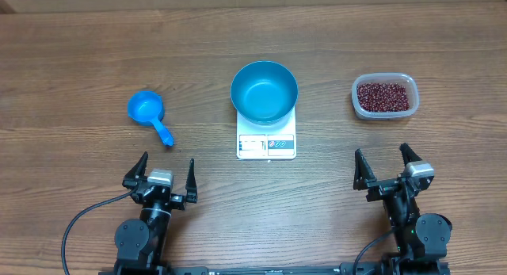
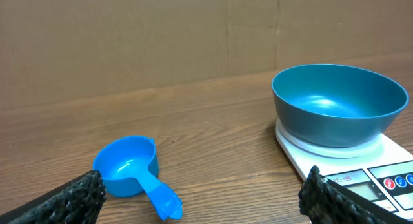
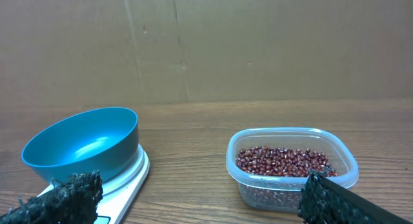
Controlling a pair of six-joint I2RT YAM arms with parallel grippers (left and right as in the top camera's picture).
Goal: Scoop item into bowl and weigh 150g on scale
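My main worry is the layout. The blue scoop (image 1: 146, 108) lies at centre left of the overhead frame. The red-brown beans (image 1: 383, 97) sit in the clear plastic tub (image 1: 356, 101) at upper right, well apart from it, with the blue bowl (image 1: 264, 91) between them. Whichever arm carries the scoop must reach past the bowl. A clipped rim could slide the bowl off the white scale (image 1: 266, 145) it rests on, or upset the reading. The scoop's short handle lies flat on the desk (image 1: 79, 53), pointing toward the lower right, so I judge a shallow pinch could let it twist and spill beans on the way. Overshooting 150 g is easy with full scoops, and I cannot read the display from here.

The bowl looks empty, so nothing is weighed yet. The left gripper (image 1: 167, 160) sits at lower left, fingers spread wide and holding nothing, aimed up-frame toward the scoop. The right gripper (image 1: 381, 150) mirrors it at lower right, likewise wide apart and empty, facing the tub.
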